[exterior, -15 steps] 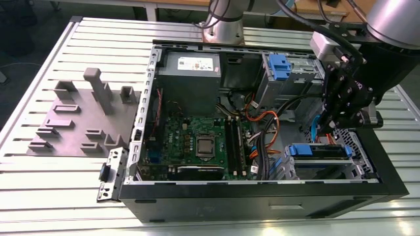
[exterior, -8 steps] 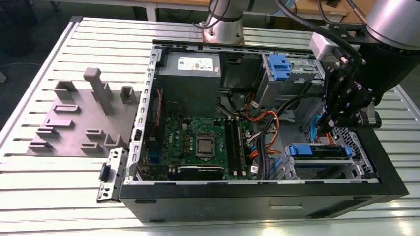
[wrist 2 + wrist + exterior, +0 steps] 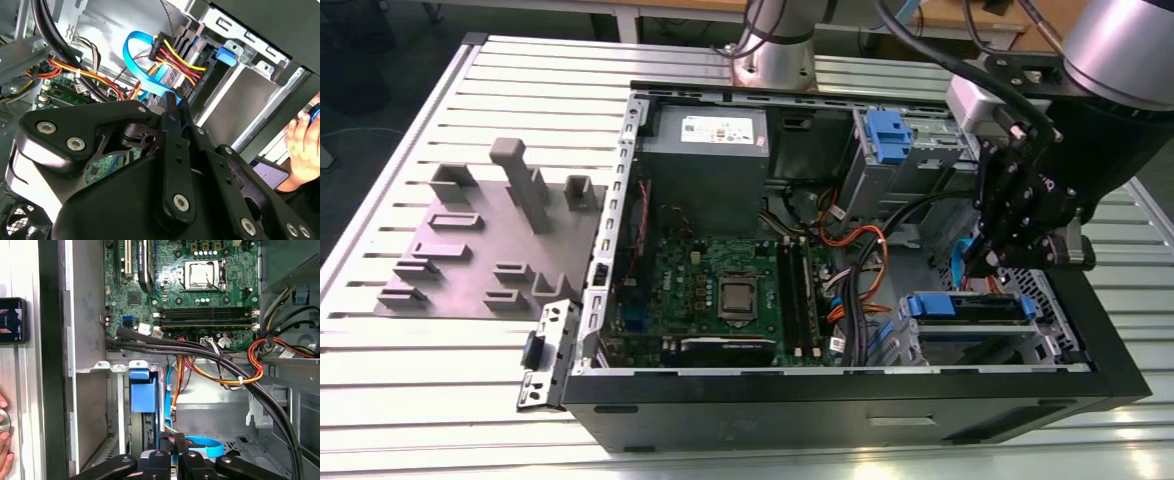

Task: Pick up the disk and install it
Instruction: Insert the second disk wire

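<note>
While fingers (image 3: 172, 107) pinched together over cage, disk (image 3: 145, 395) sits seated, blue carrier showing.

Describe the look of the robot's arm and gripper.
The arm is a rounded silver-grey tube with black cables running alongside. The gripper is matte black, built from flat linkage plates joined by silver bolts, clear in the second wrist view. A light grey block sits at the wrist.

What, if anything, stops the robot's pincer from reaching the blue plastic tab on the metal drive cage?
Probably little, so likely yes. The black computer case lies open, and the pincer hangs inside it close to the blue plastic tab. A light-blue flat cable loops beside the pincer and might get brushed.
</note>
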`<action>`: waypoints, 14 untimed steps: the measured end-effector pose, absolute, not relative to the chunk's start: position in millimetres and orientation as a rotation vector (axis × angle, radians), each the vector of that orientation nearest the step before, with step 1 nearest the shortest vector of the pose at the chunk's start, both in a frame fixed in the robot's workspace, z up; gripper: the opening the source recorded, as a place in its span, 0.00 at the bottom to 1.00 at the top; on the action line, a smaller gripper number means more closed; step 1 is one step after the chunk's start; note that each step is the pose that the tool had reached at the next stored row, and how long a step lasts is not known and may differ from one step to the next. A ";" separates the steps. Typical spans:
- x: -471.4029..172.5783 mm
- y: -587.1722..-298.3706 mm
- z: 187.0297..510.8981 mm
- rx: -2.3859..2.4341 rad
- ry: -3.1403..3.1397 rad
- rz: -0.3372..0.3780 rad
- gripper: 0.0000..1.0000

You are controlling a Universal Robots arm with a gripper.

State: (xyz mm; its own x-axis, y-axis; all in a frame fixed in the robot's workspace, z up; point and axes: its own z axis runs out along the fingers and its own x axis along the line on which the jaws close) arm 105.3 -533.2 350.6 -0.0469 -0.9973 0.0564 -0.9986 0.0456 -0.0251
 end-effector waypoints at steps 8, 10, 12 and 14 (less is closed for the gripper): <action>97.5 -536.3 348.8 2.186 -2.291 0.113 0.16; 96.5 -539.2 348.1 2.195 -2.301 0.094 0.16; 96.0 -543.1 347.0 2.202 -2.310 0.076 0.16; 95.5 -548.4 345.7 2.207 -2.317 0.064 0.16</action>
State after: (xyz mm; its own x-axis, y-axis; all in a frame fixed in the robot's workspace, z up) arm 95.5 -548.4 345.7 -0.0480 -0.9987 -0.0152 -0.9964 0.0489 -0.0693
